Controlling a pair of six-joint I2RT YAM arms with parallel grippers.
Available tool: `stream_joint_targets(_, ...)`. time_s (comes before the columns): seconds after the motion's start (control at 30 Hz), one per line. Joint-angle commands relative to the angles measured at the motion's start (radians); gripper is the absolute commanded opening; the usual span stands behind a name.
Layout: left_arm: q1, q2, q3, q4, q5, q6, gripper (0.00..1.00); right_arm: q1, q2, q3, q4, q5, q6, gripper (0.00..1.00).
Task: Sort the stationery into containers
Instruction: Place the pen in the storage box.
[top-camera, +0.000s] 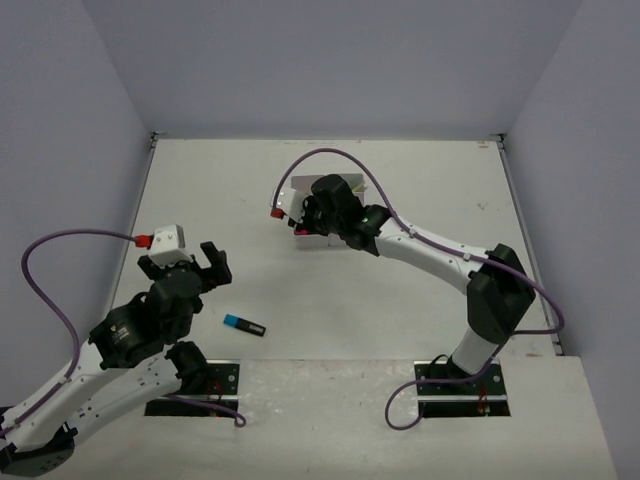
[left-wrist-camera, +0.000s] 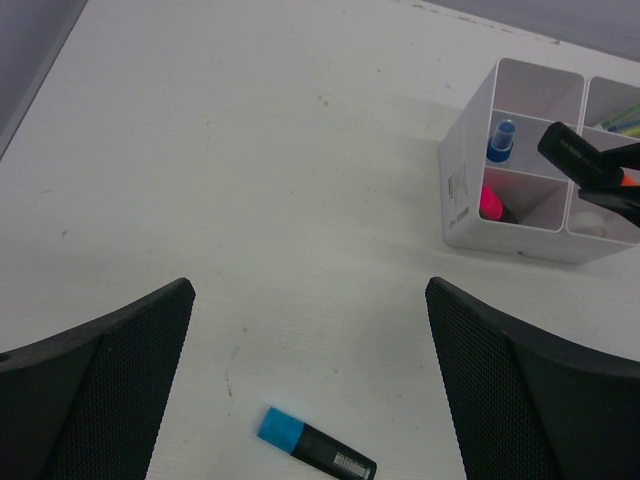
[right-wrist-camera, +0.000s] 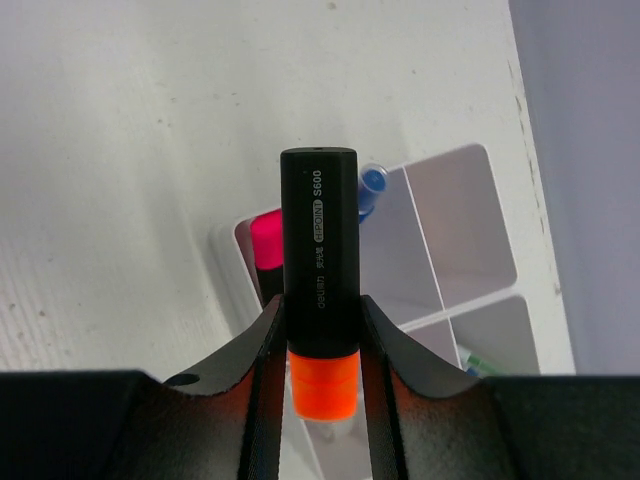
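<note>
My right gripper (right-wrist-camera: 320, 330) is shut on a black highlighter with an orange end (right-wrist-camera: 320, 270) and holds it over the white organiser tray (right-wrist-camera: 455, 215), also seen in the top view (top-camera: 300, 192). A pink-ended highlighter (right-wrist-camera: 265, 245) and a blue-capped glue pen (right-wrist-camera: 372, 185) stand in tray compartments. A black highlighter with a blue end (top-camera: 243, 324) lies flat on the table; in the left wrist view (left-wrist-camera: 315, 445) it sits below and between my open left gripper's fingers (left-wrist-camera: 95, 375). My left gripper (top-camera: 188, 262) is empty and hovers above the table.
The tray (left-wrist-camera: 470, 190) stands at the far middle of the table (top-camera: 420, 190), with green pens (left-wrist-camera: 620, 122) in a far compartment. Grey walls enclose the table on three sides. Cables loop from both arms.
</note>
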Motion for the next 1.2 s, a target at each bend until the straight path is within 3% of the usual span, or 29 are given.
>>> stream_joint_targets(0.0, 0.005, 0.003, -0.006, 0.044, -0.001, 0.024, 1.0, -0.036, 0.028, 0.0, 0.047, -0.177, -0.27, 0.0)
stream_joint_targets(0.33, 0.005, -0.002, -0.011, 0.057, 0.009, 0.037, 1.0, -0.093, 0.095, -0.028, 0.068, -0.287, -0.368, 0.0)
stream_joint_targets(0.73, 0.005, 0.0, -0.013, 0.06, 0.011, 0.039, 1.0, -0.117, 0.164, -0.015, 0.098, -0.3, -0.355, 0.04)
stream_joint_targets(0.83, 0.005, 0.0, -0.013, 0.06, 0.011, 0.039, 1.0, -0.121, 0.175, -0.015, 0.102, -0.302, -0.35, 0.07)
stream_joint_targets(1.07, 0.005, 0.0, -0.014, 0.065, 0.017, 0.044, 1.0, -0.124, 0.185, -0.017, 0.106, -0.302, -0.339, 0.28)
stream_joint_targets(1.17, 0.005, 0.0, -0.015, 0.065, 0.018, 0.044, 1.0, -0.124, 0.185, -0.02, 0.106, -0.314, -0.335, 0.32)
